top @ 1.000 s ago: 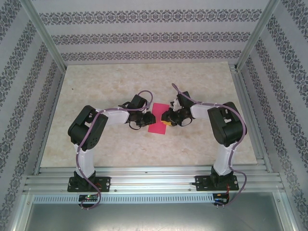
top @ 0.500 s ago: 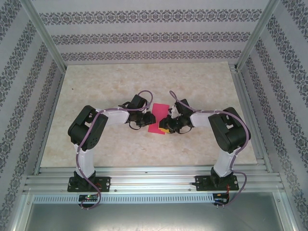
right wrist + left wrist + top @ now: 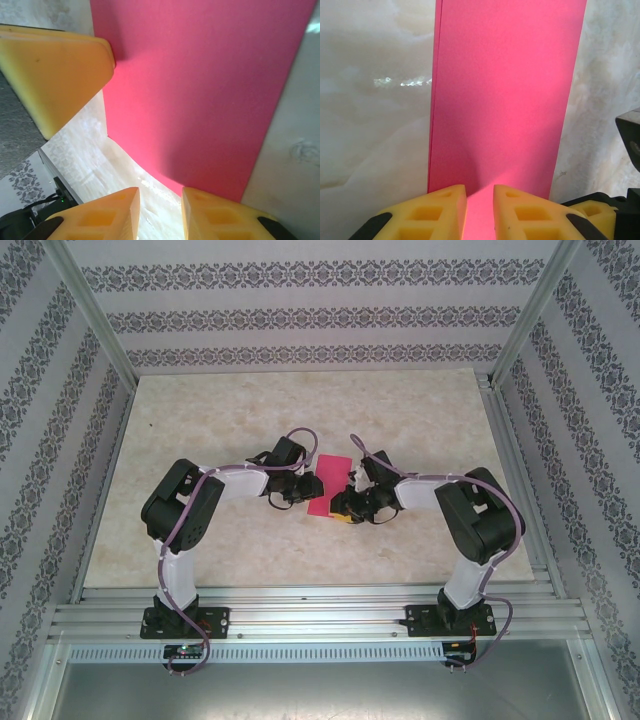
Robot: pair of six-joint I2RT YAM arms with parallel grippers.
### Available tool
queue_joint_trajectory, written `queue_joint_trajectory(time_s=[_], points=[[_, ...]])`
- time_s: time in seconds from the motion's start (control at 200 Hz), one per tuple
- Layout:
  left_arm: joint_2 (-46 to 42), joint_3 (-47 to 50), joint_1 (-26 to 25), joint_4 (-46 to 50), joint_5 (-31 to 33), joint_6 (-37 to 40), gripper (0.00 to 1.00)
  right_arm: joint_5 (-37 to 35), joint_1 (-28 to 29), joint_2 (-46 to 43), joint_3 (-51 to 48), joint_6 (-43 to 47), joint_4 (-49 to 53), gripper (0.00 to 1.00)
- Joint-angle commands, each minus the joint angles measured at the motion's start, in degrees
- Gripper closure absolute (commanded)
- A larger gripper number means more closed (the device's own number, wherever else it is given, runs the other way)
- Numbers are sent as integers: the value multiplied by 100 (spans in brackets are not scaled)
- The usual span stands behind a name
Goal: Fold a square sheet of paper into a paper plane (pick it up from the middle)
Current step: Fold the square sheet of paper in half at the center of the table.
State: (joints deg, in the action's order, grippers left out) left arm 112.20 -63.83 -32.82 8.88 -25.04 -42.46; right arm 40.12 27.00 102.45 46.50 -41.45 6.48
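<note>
The marbled table [image 3: 200, 440] spreads under me. My left arm [image 3: 185, 505] and right arm [image 3: 480, 515] both rise from the near edge, elbows thrown outward and forearms bent in toward the middle, so the wrists face each other.

Between them lies the pink sheet [image 3: 330, 480], a long narrow rectangle flat on the table. My left gripper [image 3: 311, 489] sits at its left side. From that wrist the sheet [image 3: 505, 100] runs straight away from my fingers [image 3: 435, 212], which stand only narrowly parted over its near end; whether they pinch it I cannot tell.

My right gripper [image 3: 343, 508] is low at the sheet's near right corner. Its fingers [image 3: 220, 215] are also slightly apart, table showing between them, and the sheet's corner [image 3: 200, 90] ends just at one pad, nothing gripped.
</note>
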Motion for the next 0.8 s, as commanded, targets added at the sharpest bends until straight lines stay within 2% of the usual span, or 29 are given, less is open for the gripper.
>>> queue_joint_trajectory(time_s=[0.0, 0.13, 0.2, 0.31, 0.375, 0.515, 0.679, 0.794], points=[[237, 85, -47, 430, 388, 133, 75, -634, 98, 245, -47, 212, 432, 73], [168, 73, -50, 439, 396, 129, 75, -631, 103, -149, 113, 280, 670, 73], [83, 40, -52, 445, 388, 115, 71, -690, 103, -531, 251, 407, 832, 73], [-290, 98, -43, 328, 491, 45, 61, -1236, 34, -1213, 341, 834, 1071, 70], [-493, 43, -41, 357, 553, 70, 57, -1916, -10, -1291, 533, 1088, 1537, 70], [-963, 81, -11, 499, 1026, 166, 46, -2469, -124, -610, 1511, 1180, 2544, 68], [-1418, 467, 123, 489, 1497, 98, 46, -2680, -103, 336, 2630, 1140, 2866, 68], [-1706, 763, 222, 424, 1683, 67, 46, -3338, -143, 985, 3468, 1284, 3555, 67]])
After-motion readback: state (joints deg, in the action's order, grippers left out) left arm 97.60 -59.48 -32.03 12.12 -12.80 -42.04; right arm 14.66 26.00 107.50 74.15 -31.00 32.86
